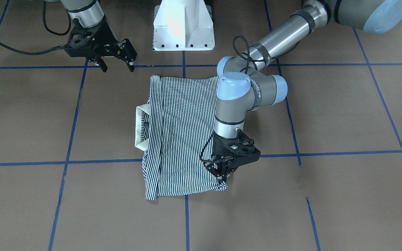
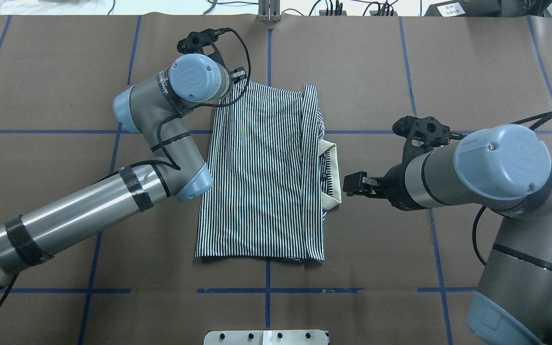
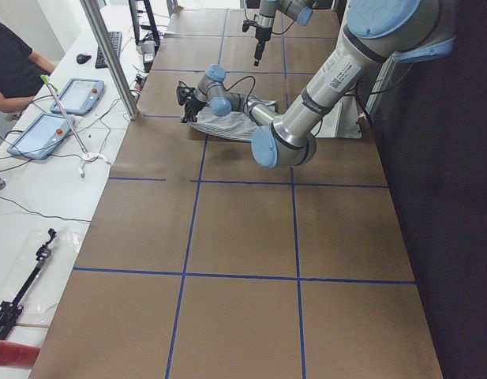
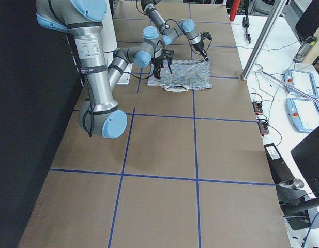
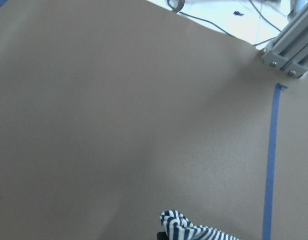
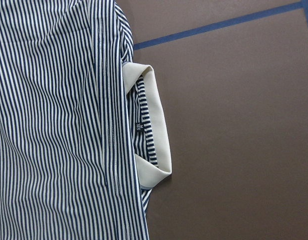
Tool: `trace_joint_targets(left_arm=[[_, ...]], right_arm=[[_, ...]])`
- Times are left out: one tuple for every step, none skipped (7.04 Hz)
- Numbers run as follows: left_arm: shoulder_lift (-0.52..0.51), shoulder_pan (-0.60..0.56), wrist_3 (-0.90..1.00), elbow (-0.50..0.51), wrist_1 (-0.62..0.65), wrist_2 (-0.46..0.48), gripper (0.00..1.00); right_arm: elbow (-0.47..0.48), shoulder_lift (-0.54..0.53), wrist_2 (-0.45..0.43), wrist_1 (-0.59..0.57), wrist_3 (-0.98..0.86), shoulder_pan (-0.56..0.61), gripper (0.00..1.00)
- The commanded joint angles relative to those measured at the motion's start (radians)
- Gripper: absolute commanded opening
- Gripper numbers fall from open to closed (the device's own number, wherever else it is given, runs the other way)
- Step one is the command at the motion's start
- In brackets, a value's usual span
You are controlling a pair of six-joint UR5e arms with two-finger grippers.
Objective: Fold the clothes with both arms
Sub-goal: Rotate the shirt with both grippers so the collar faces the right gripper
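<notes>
The navy-and-white striped polo shirt (image 1: pixel 183 132) (image 2: pixel 261 177) lies folded into a rectangle in the middle of the brown table. Its cream collar (image 2: pixel 333 177) (image 6: pixel 161 135) sticks out on my right side. My left gripper (image 1: pixel 223 178) is shut on the shirt's far left corner, a little above the table. A bunch of striped cloth (image 5: pixel 193 231) shows at the bottom of the left wrist view. My right gripper (image 1: pixel 117 64) hangs open above the table, near the collar and apart from it. Its fingers do not show in the right wrist view.
The white pedestal base (image 1: pixel 183 28) stands at the robot's edge of the table. Blue tape lines (image 2: pixel 266 290) grid the brown surface. An aluminium post (image 3: pixel 109 55), tablets (image 3: pixel 39 134) and a seated person (image 3: pixel 10 67) are at the far side bench.
</notes>
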Motion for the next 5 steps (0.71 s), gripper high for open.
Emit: trace_joint_targets(left_arm=[[-0.027,-0.005,0.041,0.099,-0.06,0.037,0.0],[-0.027,-0.013,0.043,0.117,-0.06,0.037,0.0],[-0.026,-0.016,0.045,0.129,-0.059,0.037,0.0],[-0.024,-0.019,0.046,0.131,-0.06,0.037,0.0],[-0.023,-0.018,0.051,0.129,-0.06,0.037,0.99]], right_arm=[[0.001,0.001,0.0,0.001,0.001,-0.001,1.0],[0.001,0.001,0.0,0.001,0.001,-0.001,1.0],[0.0,0.001,0.0,0.001,0.001,-0.001,1.0],[0.0,0.001,0.0,0.001,0.001,-0.001,1.0],[0.0,0.001,-0.001,0.001,0.0,-0.001,1.0]])
